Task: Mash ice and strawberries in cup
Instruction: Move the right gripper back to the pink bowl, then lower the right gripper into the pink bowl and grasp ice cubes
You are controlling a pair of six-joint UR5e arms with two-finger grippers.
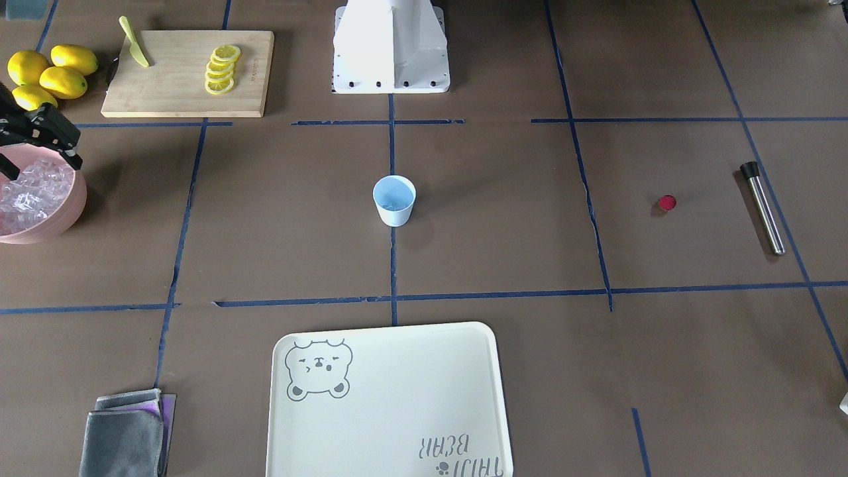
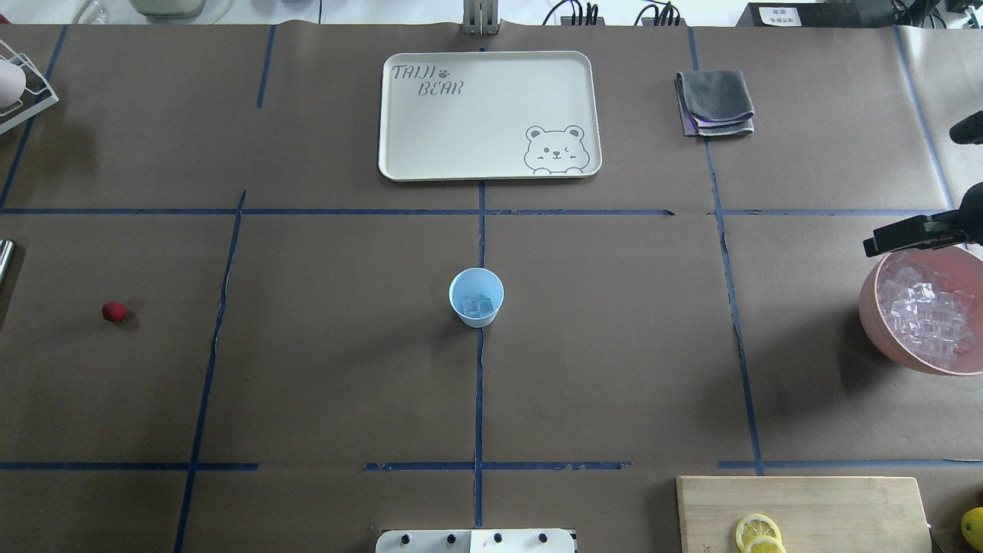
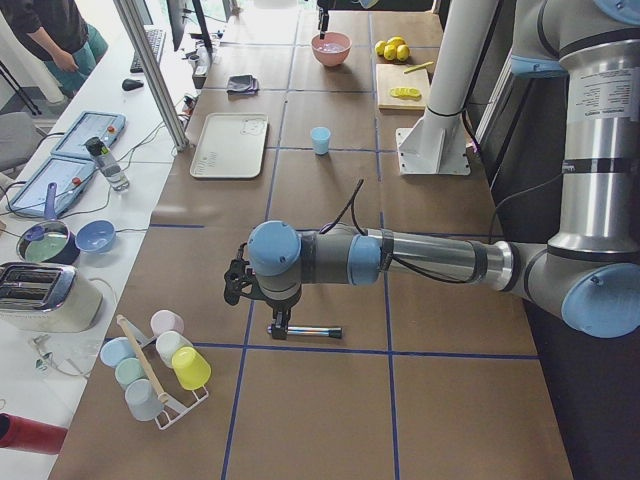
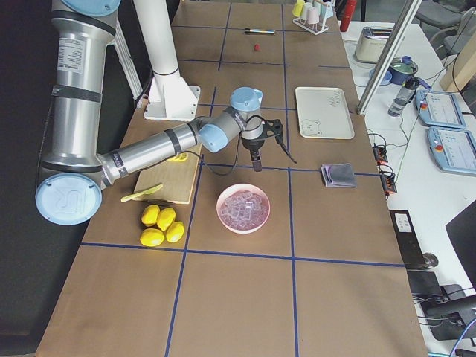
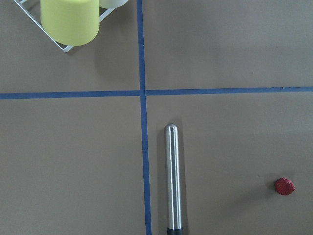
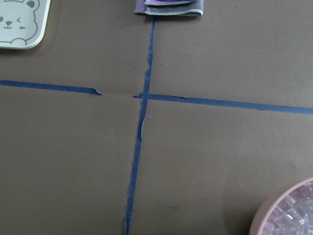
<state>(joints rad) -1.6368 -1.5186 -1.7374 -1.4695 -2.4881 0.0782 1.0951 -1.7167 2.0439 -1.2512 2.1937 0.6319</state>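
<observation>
Strawberry (image 1: 667, 203): one red berry on the bare tabletop (image 1: 503, 218) near its left edge, well apart from the light-blue cup (image 2: 476, 297) at the centre, which holds two ice cubes (image 2: 478, 306). Just outward of the berry lies a steel muddler (image 1: 763, 208), long axis running robot side to far side, black end towards the robot. Left gripper (image 3: 281, 330) hangs over the muddler, so that arm is judged far nearer the berry; right gripper (image 4: 255, 165) hangs by the pink ice bowl (image 2: 868, 311) at the right edge; both grippers' jaws are wide open.
</observation>
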